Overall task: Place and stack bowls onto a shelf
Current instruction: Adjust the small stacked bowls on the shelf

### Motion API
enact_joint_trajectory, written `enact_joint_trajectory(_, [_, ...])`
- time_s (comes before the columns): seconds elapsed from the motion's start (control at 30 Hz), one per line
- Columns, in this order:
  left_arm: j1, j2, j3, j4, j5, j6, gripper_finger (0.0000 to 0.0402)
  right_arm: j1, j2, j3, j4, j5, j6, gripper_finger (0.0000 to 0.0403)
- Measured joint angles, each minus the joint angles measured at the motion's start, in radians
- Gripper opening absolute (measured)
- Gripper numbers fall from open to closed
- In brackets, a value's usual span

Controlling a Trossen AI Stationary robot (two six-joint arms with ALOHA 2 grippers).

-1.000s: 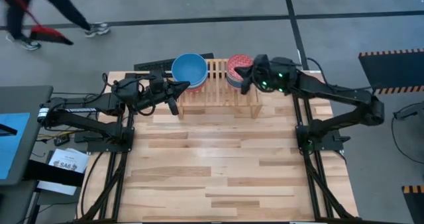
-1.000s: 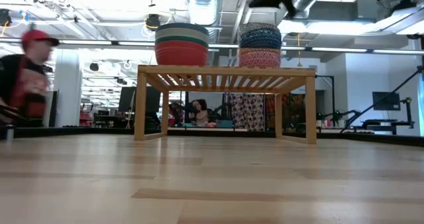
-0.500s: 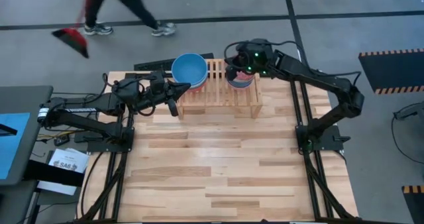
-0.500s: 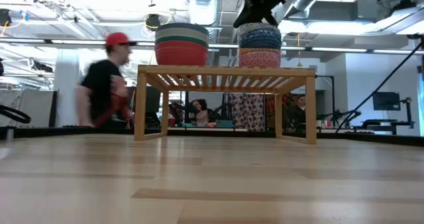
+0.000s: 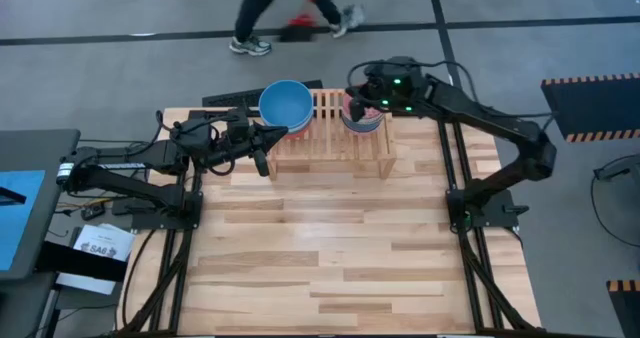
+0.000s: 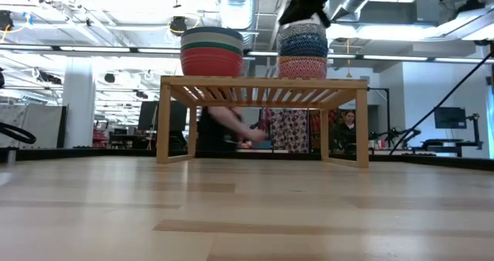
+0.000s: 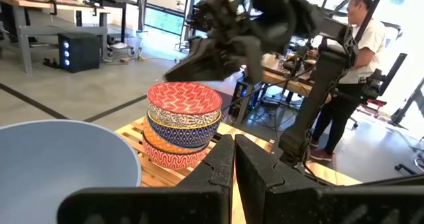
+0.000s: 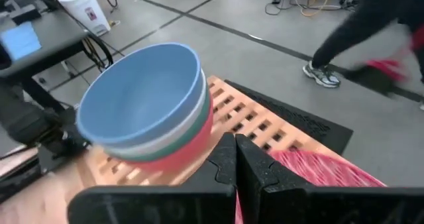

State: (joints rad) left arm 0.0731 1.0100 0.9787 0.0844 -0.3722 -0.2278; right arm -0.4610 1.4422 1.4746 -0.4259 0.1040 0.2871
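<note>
Two stacks of bowls, plain (image 6: 211, 51) and patterned (image 6: 302, 54), are seen seated on the shelf (image 6: 262, 83); stacking appears complete. The right gripper (image 5: 352, 106), jaws together and empty, is held over the patterned stack; the left gripper (image 5: 263, 164), likewise closed, is parked beside the shelf.

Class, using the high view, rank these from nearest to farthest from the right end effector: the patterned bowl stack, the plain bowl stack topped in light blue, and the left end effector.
1. The patterned bowl stack, on the shelf's right end, directly under the right end effector.
2. The plain bowl stack, on the shelf's left end.
3. The left end effector, farthest, beside the shelf's left end.
</note>
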Motion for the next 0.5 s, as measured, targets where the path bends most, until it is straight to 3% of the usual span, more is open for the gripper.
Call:
enact_joint_trajectory(0.23, [0.000,0.000,0.000,0.000,0.000,0.006,0.0000,0.092,-0.227,-0.111,-0.123,0.074,-0.006,0.0018])
enact_joint_trajectory(0.37, [0.000,0.000,0.000,-0.001,0.000,0.006,0.0000,0.201,-0.392,-0.258,-0.075,0.172,0.038,0.0018])
enact_joint_trajectory(0.5, [0.000,0.000,0.000,-0.001,-0.001,0.006,0.0000,0.286,-0.461,-0.419,0.019,0.278,0.089,0.0018])
